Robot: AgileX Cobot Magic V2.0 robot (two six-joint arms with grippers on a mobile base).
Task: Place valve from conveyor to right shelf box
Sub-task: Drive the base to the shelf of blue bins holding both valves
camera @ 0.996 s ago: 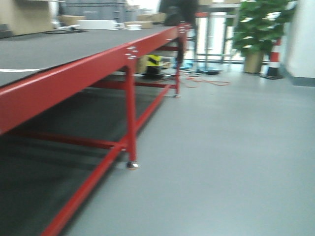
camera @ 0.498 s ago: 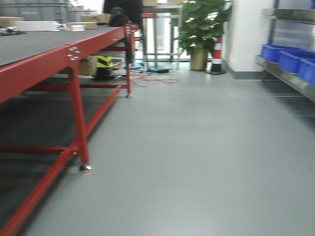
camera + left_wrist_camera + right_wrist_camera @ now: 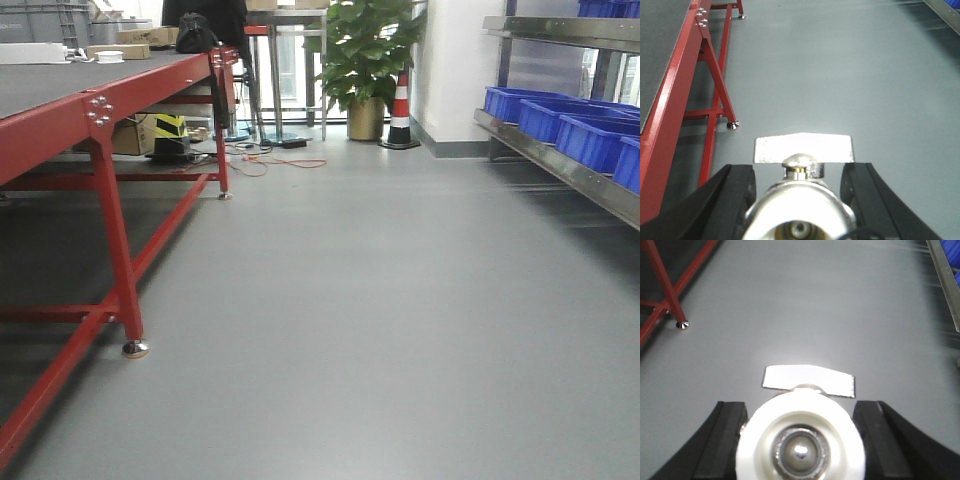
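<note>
Valve point(image 3: 799, 202) with a steel handle is clamped in my left gripper point(image 3: 799, 172) and a white-capped valve point(image 3: 800, 445) in my right gripper point(image 3: 801, 412), both over the floor point(image 3: 380, 300) off the conveyor point(image 3: 40, 85), so I should carry them level toward the blue boxes point(image 3: 590, 140) on the right shelf point(image 3: 545, 158).

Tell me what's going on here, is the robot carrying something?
Yes. The left gripper is shut on a metal valve with a flat handle, and the right gripper is shut on a second valve with a white end, both above bare floor. In the front view the conveyor, dark-topped on a red frame, lies left and the shelf with blue boxes lies right. Neither valve is boxed yet.
</note>
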